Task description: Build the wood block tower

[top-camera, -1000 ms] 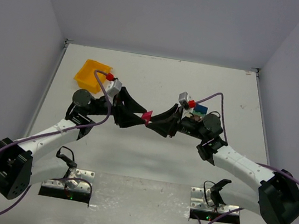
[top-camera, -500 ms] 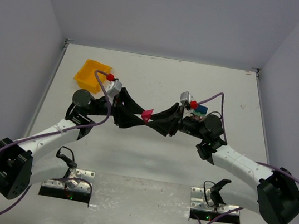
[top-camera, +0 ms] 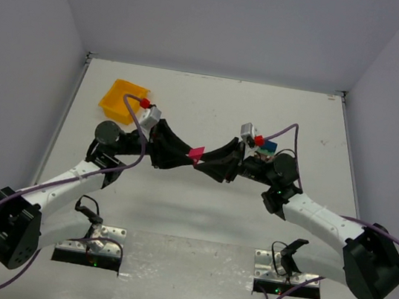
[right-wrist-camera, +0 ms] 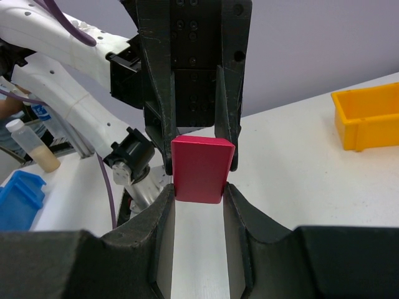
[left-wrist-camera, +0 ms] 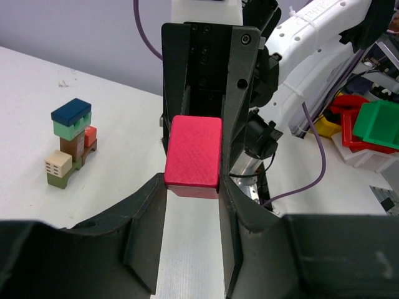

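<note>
The left fingers and right fingers both stand narrow, pinching one red rectangular wooden block between them, above the desk. Well apart, off to the side of the left fingers, stands a stack of small painted wooden blocks, blue on top. The tower looks mostly built, with the red block left to place.
</note>
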You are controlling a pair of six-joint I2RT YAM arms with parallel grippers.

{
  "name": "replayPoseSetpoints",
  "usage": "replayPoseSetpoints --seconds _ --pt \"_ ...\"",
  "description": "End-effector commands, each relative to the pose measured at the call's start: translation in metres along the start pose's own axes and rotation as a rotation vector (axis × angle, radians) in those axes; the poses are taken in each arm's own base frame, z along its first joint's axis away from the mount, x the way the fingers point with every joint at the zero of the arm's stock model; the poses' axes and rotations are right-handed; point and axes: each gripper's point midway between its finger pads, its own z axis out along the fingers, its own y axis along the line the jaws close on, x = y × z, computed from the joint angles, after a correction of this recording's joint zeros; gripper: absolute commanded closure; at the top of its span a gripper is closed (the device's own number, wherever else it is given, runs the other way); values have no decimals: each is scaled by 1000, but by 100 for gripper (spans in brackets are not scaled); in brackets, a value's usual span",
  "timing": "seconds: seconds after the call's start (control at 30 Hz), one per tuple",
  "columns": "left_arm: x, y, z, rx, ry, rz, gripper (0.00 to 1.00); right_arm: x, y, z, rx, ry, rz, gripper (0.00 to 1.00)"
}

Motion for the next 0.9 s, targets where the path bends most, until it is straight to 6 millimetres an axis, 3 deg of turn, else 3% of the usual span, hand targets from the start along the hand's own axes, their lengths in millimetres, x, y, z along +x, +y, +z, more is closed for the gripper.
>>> replayPoseSetpoints --seconds 0.0,0.1,0.23,0.63,0.87 --pt "-14 -15 1 42 -40 77 81 -7 -7 3 15 -28 -17 82" --pt "-15 -16 1 43 -44 72 84 -3 -11 6 15 -15 -2 82" --pt "-15 -11 2 24 -51 61 100 -3 -13 8 18 -14 2 81" --pt "-14 3 7 -31 -71 56 100 -3 -23 15 39 -13 11 75" --pt "-18 16 6 -97 -73 106 100 -8 -26 8 93 -45 -14 57"
